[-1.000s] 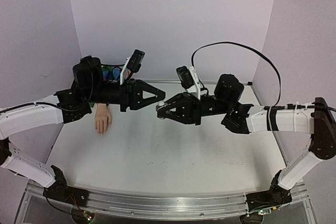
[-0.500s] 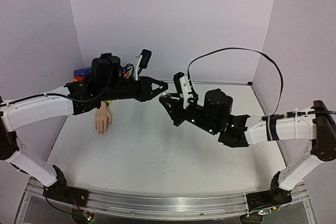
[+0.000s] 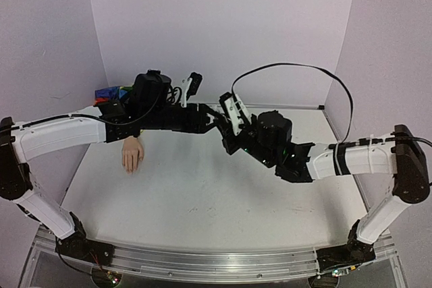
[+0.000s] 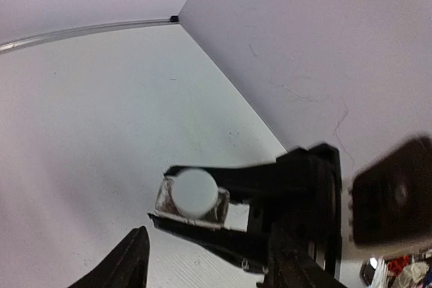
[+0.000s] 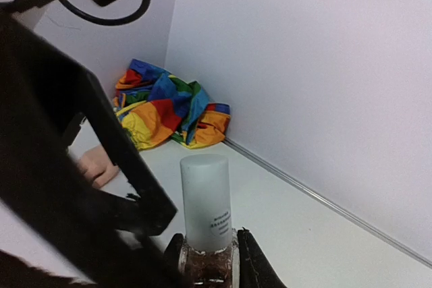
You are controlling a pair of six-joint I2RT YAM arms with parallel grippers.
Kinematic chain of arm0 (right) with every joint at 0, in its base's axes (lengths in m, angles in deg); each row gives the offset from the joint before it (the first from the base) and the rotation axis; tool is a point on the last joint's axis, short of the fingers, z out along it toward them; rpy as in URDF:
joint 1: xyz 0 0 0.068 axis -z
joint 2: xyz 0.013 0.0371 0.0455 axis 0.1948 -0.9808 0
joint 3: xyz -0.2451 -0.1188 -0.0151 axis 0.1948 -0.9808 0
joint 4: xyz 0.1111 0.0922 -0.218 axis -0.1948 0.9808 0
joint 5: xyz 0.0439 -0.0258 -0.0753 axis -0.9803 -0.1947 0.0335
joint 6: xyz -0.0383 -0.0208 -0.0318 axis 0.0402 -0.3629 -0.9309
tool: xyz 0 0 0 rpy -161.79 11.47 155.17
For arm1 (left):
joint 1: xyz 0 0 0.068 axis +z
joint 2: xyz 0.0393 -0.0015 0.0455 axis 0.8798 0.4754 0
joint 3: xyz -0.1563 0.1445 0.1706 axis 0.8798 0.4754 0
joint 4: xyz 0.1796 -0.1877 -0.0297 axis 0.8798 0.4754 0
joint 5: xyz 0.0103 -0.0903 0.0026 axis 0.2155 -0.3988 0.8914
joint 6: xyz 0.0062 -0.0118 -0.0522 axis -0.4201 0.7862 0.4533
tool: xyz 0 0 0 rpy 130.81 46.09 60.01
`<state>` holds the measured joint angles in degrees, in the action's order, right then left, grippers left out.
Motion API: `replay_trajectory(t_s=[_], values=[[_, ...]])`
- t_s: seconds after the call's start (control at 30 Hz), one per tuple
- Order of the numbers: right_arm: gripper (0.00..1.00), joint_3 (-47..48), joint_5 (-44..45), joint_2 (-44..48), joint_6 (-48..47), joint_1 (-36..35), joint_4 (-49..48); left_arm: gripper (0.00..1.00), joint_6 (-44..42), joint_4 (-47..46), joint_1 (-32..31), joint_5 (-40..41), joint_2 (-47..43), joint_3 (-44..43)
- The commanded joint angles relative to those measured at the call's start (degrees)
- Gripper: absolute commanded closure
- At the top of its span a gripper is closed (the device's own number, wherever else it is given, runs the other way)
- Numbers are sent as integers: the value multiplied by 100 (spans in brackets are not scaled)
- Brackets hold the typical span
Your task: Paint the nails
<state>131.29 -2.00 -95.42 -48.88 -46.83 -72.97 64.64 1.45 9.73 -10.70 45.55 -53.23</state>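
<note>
From above, two arms meet in mid-air over the back of a white surface (image 3: 202, 200). A pale mannequin hand (image 3: 132, 154) lies flat on the surface to the left, well apart from both end effectors, with its fingers pointing toward the near edge. The nails (image 3: 130, 166) at its fingertips are too small to make out. The overhead view does not clearly show what is held.

The right wrist view does: the right end effector (image 5: 212, 264) is clenched around the glass base of a small bottle (image 5: 208, 251), which stands upright with a tall white cap (image 5: 206, 197). Behind it, a rainbow-striped sleeve (image 5: 169, 112) is bunched in the corner by the wall.

The left wrist view looks down on the round top of the cap. The left end effector (image 4: 209, 264) is released, its fingers (image 4: 128, 261) spread apart just short of the cap and grasping nothing.
</note>
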Motion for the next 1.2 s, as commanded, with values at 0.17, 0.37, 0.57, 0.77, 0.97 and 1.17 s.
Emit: replay_trajectory(t_s=[0.17,0.37,0.57,0.77,0.97,1.17], values=[[100,-259,-5395,892,2131,1151,-51,22,-586,-61,-40,-1088,-1084,402],[100,-162,-8213,461,3353,1350,-1109,24,-446,-1101,-42,-2402,-1165,706],[100,-168,-8378,433,3846,1349,-1834,33,-316,-1533,-42,-2614,-1066,754],[100,-18,-8269,246,3952,1350,-1937,48,-303,-1647,-55,-2865,-871,562],[100,55,-8137,171,3919,1350,-1965,64,-322,-1682,-57,-3019,-725,423],[100,12,-7732,187,3797,1404,-1948,90,-406,-1686,-68,-2837,-689,502]])
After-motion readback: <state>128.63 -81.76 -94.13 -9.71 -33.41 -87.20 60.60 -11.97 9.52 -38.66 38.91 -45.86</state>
